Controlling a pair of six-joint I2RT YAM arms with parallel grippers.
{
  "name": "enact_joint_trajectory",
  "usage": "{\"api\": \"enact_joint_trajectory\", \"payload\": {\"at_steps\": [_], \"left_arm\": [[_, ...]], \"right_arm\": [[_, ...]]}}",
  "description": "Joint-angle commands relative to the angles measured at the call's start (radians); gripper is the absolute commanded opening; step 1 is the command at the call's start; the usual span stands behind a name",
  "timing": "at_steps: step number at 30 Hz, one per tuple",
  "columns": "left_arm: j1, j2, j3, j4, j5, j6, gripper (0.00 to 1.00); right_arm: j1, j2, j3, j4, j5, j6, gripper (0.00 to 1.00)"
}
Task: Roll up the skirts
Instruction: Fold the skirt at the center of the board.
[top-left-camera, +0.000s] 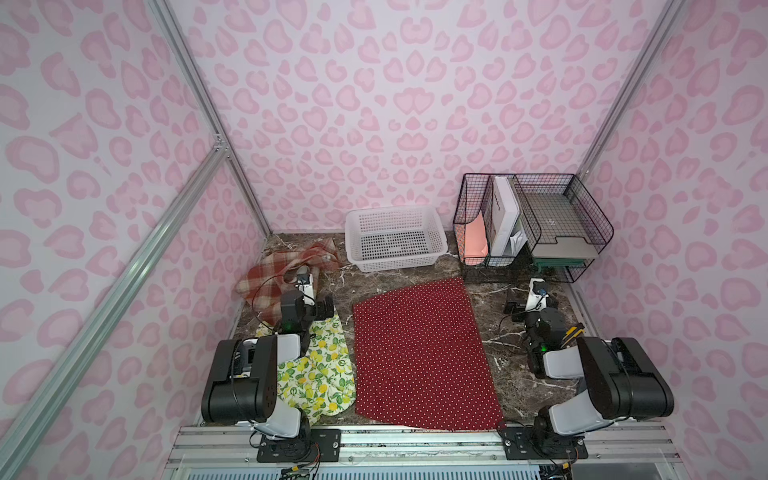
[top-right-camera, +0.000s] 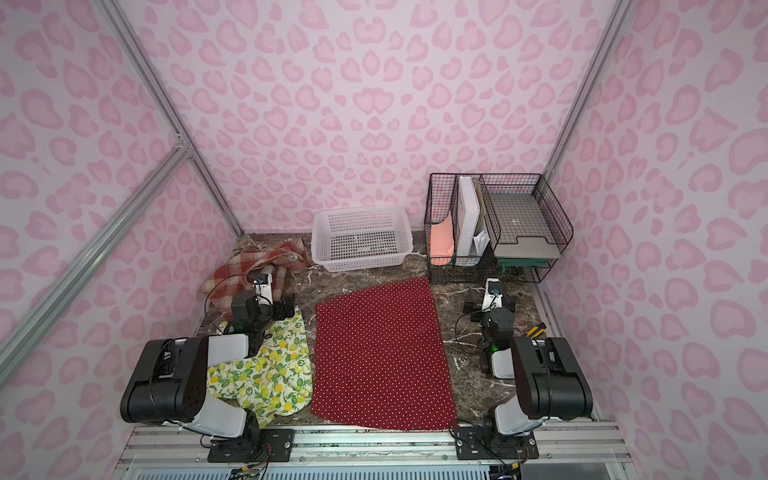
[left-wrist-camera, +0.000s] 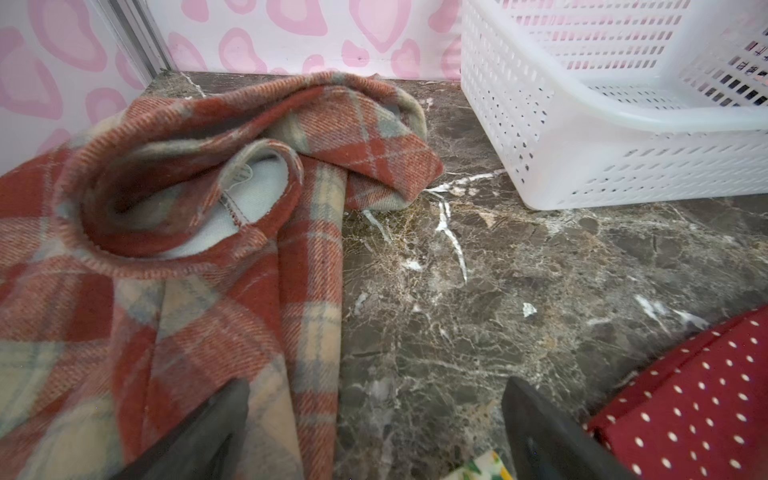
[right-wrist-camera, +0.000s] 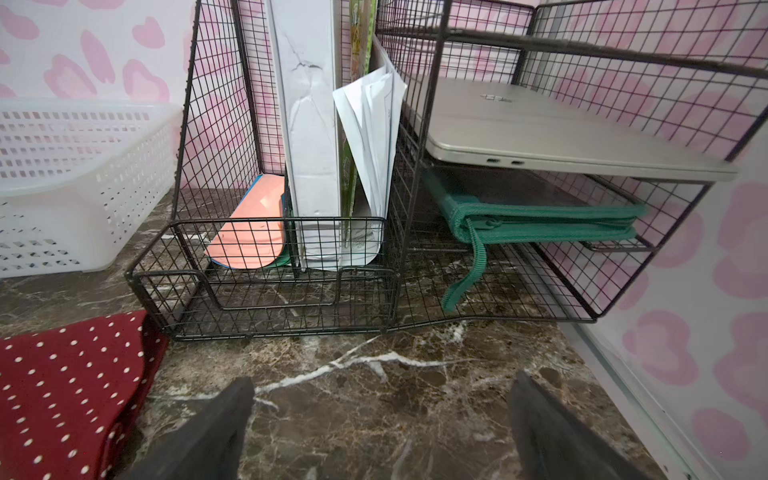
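Nothing is rolled yet. The dotted skirt (top-left-camera: 424, 353) lies flat in the centre of both top views. Its narrow end points at the basket (top-left-camera: 441, 232) and its wide hem reaches the tabletop's (top-left-camera: 494, 291) lower edge. The lemon skirt (top-left-camera: 320, 374) lies crumpled along its left side, just beside it or perhaps touching, and partly under the left arm. The plaid skirt (top-left-camera: 266, 278) is heaped in the tabletop's upper left corner.

The left fingers (left-wrist-camera: 208, 432) are spread wide and hold nothing, low over the plaid skirt's edge and bare marble. The right fingers (right-wrist-camera: 216, 424) are also spread and empty, over bare marble facing the wire rack (right-wrist-camera: 291, 274).

Likely troubles:
- The dotted skirt tapers, so a roll started at either end will probably skew into a cone unless both sides advance evenly.
- Its cloth looks thin. A pinch may lift only the top layer, or slide the sheet instead of curling it.
- The hem sits at the lower edge beside the metal rail, so fingers reaching under it could strike the rail.
- The lemon skirt is so near that it could be dragged into the roll, and the left arm above may snag it.
- The right fingers could catch the rack's wire or the green strap (right-wrist-camera: 461, 274) hanging from it.
- The thick plaid will likely spring open once let go.
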Motion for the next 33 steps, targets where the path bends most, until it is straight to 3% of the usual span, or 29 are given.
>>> {"api": "enact_joint_trajectory", "payload": {"at_steps": [1, 29, 31, 33], "left_arm": [[-0.001, -0.001, 0.001, 0.005, 0.004, 0.0, 0.99], [-0.002, -0.014, -0.003, 0.018, -0.013, 0.009, 0.99], [-0.014, -0.095, 0.131, -0.283, -0.06, 0.004, 0.99], [-0.067, -0.154, 0.306, -0.554, -0.108, 0.079, 0.99]], "right_arm": [[0.0, -0.002, 0.0, 0.003, -0.004, -0.002, 1.0], [-0.002, -0.006, -0.005, 0.01, -0.006, -0.001, 1.0], [0.006, -0.04, 0.047, -0.093, -0.022, -0.025, 1.0], [0.046, -0.101, 0.286, -0.573, 0.019, -0.068, 1.0]]}}
